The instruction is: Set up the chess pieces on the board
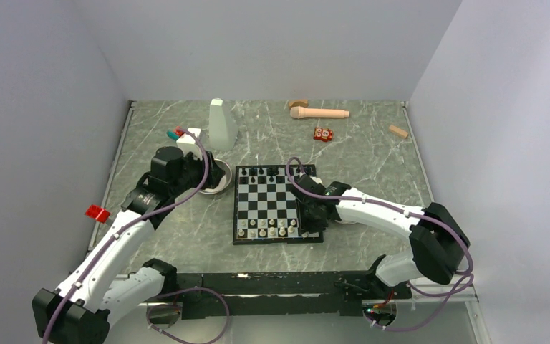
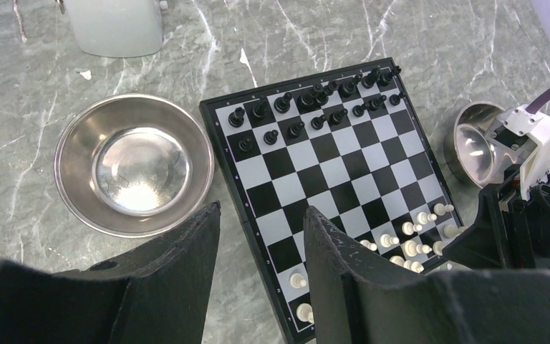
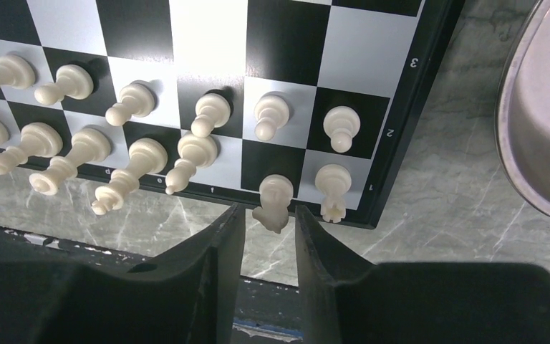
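Observation:
The board (image 1: 276, 204) lies mid-table. Black chess pieces (image 1: 263, 173) fill its far rows and white pieces (image 1: 265, 228) its near rows. My right gripper (image 1: 308, 226) hangs over the near right corner. In the right wrist view its fingers (image 3: 268, 215) are open and straddle the head of a white knight (image 3: 274, 204) with a thin gap on each side. The knight stands on the board's edge row beside a white rook (image 3: 331, 188). My left gripper (image 2: 261, 215) is open and empty, left of the board and above a steel bowl (image 2: 134, 163).
A second steel bowl (image 2: 473, 147) sits right of the board, beside my right arm. At the back stand a white bottle (image 1: 222, 124), a wooden pestle (image 1: 320, 112), a red toy (image 1: 322, 134) and a wooden block (image 1: 398, 131). A red block (image 1: 97, 213) lies at the left edge.

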